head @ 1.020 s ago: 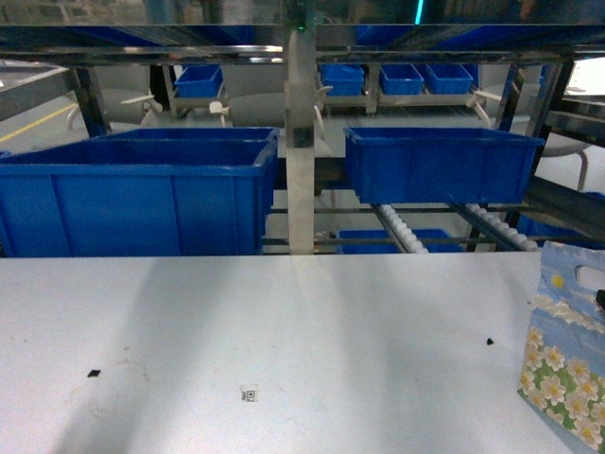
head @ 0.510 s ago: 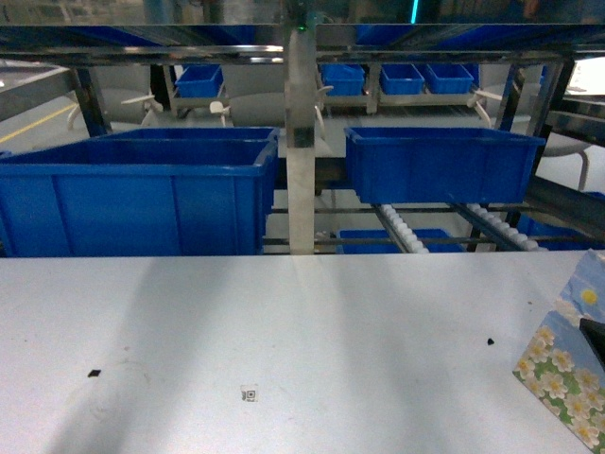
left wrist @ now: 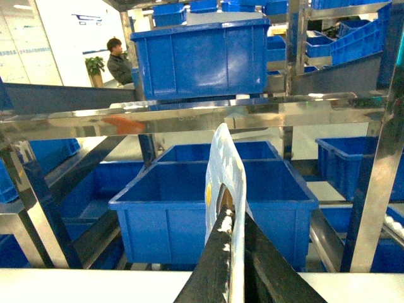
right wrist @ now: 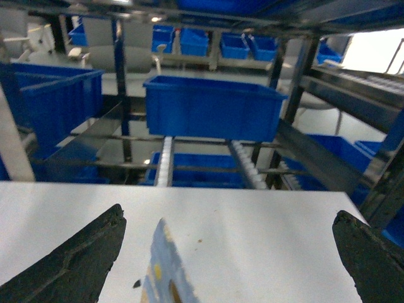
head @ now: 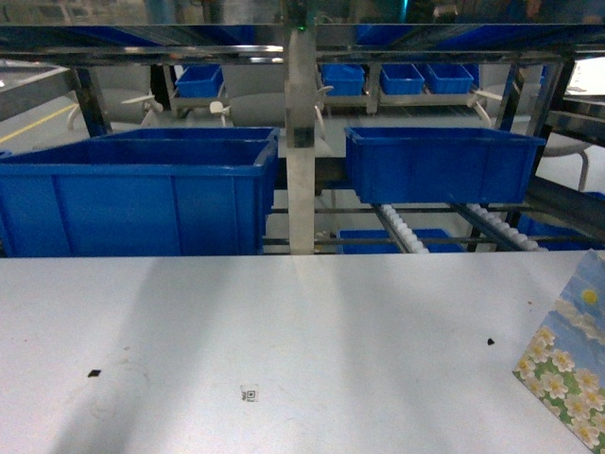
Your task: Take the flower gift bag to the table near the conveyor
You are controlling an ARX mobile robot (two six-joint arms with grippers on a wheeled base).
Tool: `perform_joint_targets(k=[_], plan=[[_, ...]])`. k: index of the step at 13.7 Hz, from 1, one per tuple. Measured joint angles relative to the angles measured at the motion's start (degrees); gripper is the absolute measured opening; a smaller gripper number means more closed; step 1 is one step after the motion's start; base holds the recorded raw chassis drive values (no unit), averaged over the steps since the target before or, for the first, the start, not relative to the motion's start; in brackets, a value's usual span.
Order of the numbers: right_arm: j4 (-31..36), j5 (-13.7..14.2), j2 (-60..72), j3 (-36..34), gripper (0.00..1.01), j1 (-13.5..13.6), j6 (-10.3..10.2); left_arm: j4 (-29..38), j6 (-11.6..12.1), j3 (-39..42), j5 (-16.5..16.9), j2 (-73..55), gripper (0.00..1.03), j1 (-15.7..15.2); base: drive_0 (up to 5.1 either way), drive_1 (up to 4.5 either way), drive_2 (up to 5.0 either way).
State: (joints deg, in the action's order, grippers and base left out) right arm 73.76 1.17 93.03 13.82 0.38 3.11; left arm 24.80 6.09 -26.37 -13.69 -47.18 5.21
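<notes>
Gift bag [head: 565, 376] sits at the far right of the table [head: 284, 331], partly cut off by the head view's edge. It leans rather than standing square, base on or just above the tabletop; can't tell which.

Left wrist view: the bag's [left wrist: 222, 165] top edge runs edge-on up between the black fingers [left wrist: 214, 265] of the left gripper [left wrist: 233, 221]. The jaws are closed tight on the sheet near the handle cutout. Pinching the stiff top rim makes sense, since the bag hangs flat below and doesn't crumple.

Right gripper [right wrist: 227, 252] has its jaws spread wide and holds nothing. The bag's top corner [right wrist: 163, 265] shows low between them, nearer the left finger [right wrist: 76, 259], not touching. Probably just standing by; no second grip is needed for something this light.

Neither gripper shows in the head view, so the hold reads only from the wrist cameras.

The conveyor [head: 405, 232], roller tracks in a steel rack, is straight behind the table's far edge, with blue bins [head: 440, 163] on it. The bag is over the table and near the rollers, so my read is the carry is close to done. What's left is setting it down upright and letting go. Risk: thin base, so it tips on release if it lands tilted.
</notes>
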Motion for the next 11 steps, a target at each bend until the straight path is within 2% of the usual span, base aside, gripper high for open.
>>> perform_joint_targets(k=[2,4,5,7,9,10,11], plan=[[-0.02,4.44,-8.48,-3.13,0.98,-0.07,0.61,0.00,0.00,0.00,-0.02,0.00,0.02,-0.02,0.0,0.00,0.0],[-2.47,5.40,-20.11,-6.84,0.98,0.02,0.90,0.00,0.00,0.00,0.00,0.00,0.02,0.00,0.0,0.00,0.0],[-8.74,7.10,-27.82,-7.48,0.98,1.29,0.76,-0.02,0.00,0.00,0.00,0.00,0.02,-0.02,0.0,0.00,0.0],[-23.08,11.10,-43.76,-8.76,0.98,5.73,0.98,0.00,0.00,0.00,-0.02,0.00,0.02,-0.02,0.0,0.00,0.0],[-43.06,13.64,-62.55,-9.75,0.98,6.91,-0.68,0.02,0.00,0.00,0.00,0.00,0.02,0.00,0.0,0.00,0.0],[-53.37,16.33,-71.87,-9.86,0.98,7.76,-1.90,-0.02,0.00,0.00,0.00,0.00,0.02,-0.02,0.0,0.00,0.0],[-62.36,18.18,-79.87,-9.88,0.98,9.29,-2.19,0.02,0.00,0.00,-0.02,0.00,0.02,0.00,0.0,0.00,0.0]])
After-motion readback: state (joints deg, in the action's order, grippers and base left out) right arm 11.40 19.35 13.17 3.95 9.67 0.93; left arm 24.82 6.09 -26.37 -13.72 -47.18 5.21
